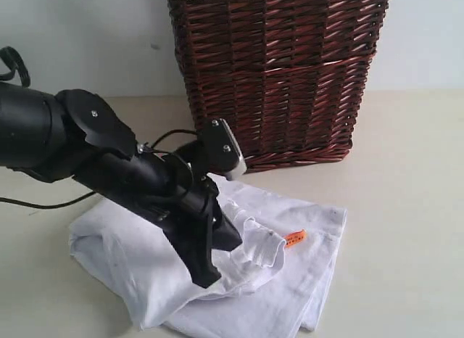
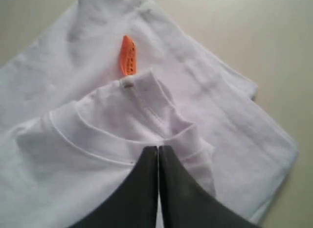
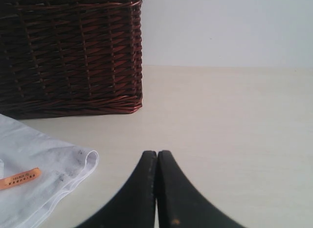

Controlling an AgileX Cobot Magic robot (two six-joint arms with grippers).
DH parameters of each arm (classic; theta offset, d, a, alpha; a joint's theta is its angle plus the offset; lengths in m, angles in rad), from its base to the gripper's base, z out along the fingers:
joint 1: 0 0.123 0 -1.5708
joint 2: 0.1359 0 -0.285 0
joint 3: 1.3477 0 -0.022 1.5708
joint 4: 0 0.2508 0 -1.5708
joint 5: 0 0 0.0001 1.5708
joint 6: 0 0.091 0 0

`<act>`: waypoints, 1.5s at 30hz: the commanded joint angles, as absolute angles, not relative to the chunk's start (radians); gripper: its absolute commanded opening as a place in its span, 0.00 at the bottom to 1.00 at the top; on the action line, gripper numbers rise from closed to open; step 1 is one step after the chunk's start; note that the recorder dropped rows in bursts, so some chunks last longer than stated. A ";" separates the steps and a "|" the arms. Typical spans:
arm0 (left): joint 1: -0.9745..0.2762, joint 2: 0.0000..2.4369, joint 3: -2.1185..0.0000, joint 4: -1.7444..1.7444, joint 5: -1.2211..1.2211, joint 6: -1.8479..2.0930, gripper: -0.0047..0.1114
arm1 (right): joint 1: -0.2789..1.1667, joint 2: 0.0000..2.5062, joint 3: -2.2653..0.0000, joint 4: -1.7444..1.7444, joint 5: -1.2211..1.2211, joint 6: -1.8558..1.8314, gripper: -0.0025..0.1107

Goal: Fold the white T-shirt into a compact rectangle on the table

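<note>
Exterior view: white T-shirt (image 1: 130,258) half-folded, bunched, centre-near on desk (image 1: 406,207), just before basket (image 1: 275,77). Left tool (image 2: 157,150) closed, empty, just above shirt. Right tool (image 3: 157,154) closed, empty, above desk right of shirt. Risk: thin pinch slips; one-armed pull drags lower layers, skews fold.

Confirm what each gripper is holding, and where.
Left gripper looks shut and empty above the white T-shirt; right gripper shut, holding nothing.

A dark brown wicker basket (image 1: 275,77) stands before a plain pale wall (image 1: 87,40).
</note>
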State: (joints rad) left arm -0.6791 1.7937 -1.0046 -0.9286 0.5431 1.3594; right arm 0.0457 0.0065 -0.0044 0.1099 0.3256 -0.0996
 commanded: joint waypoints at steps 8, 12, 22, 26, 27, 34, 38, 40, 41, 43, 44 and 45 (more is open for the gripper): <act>-0.830 1.816 -1.000 -0.921 0.481 1.352 0.59 | 0.046 0.000 0.000 0.107 0.312 -0.101 0.02; -0.872 1.852 -1.000 -0.874 0.419 1.361 0.50 | 0.046 0.000 0.000 0.107 0.312 -0.101 0.02; -0.880 1.895 -1.000 -0.770 0.296 1.278 0.49 | 0.046 0.000 0.000 0.107 0.312 -0.101 0.02; -0.880 1.921 -1.000 -0.770 0.248 1.278 0.40 | 0.046 0.000 0.000 0.107 0.312 -0.101 0.02; -0.880 1.930 -1.000 -0.770 0.250 1.278 0.35 | 0.046 0.000 0.000 0.107 0.312 -0.101 0.02; -0.880 1.950 -1.000 -0.698 0.224 1.281 0.04 | 0.046 0.000 0.000 0.107 0.312 -0.101 0.02; -0.880 1.858 -1.000 -0.698 0.228 1.279 0.04 | 0.046 0.000 0.000 0.107 0.312 -0.101 0.02; -0.880 1.814 -1.002 -0.698 0.223 1.279 0.04 | 0.046 0.000 0.000 0.107 0.312 -0.101 0.02; -0.880 1.800 -1.004 -0.698 0.220 1.279 0.04 | 0.046 0.000 0.000 0.107 0.312 -0.101 0.02; -0.887 1.788 -1.010 -0.710 0.220 1.279 0.04 | 0.046 0.000 0.000 0.107 0.312 -0.101 0.02; -0.895 1.788 -1.015 -0.712 0.229 1.279 0.04 | 0.046 0.000 0.000 0.107 0.312 -0.101 0.02; -0.901 1.793 -1.015 -0.712 0.231 1.279 0.04 | 0.046 0.000 0.000 0.107 0.312 -0.101 0.02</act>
State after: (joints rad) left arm -0.8824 1.7972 -1.0066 -0.6988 0.2299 1.2879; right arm 0.0457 0.0065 -0.0044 0.1099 0.3256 -0.0996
